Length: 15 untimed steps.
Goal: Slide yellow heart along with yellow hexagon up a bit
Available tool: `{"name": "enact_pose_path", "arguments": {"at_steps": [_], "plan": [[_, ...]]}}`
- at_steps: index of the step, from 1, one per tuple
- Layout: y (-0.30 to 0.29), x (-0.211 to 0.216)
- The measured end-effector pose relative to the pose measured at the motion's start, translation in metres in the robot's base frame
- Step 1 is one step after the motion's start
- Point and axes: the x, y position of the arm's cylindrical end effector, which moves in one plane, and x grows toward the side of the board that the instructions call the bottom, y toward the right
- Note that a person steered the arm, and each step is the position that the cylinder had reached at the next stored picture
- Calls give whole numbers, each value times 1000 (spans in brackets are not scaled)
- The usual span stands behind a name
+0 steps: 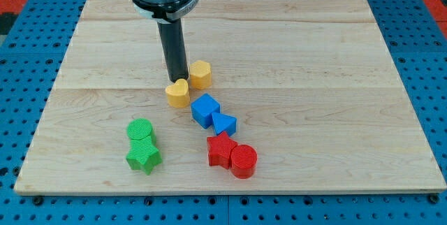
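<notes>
The yellow heart lies near the board's middle. The yellow hexagon stands just up and to the right of it, close by or touching. My tip comes down right behind the heart's top edge and just left of the hexagon, in the notch between the two yellow blocks. The rod rises straight from there to the arm's head at the view's top.
A blue cube and a blue triangle lie below and right of the heart. A red star and a red cylinder sit lower. A green cylinder and a green star are at lower left. The wooden board lies on a blue pegboard.
</notes>
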Motion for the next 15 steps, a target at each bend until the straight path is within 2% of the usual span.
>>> {"name": "enact_pose_path", "arguments": {"at_steps": [2,3,4,5,7,8,9,10,11,13,15], "plan": [[-3,-8],[-35,-11],[-114,3],[-131,59],[-111,175],[-68,186],[-87,178],[-147,150],[-148,96],[41,52],[54,-3]]}}
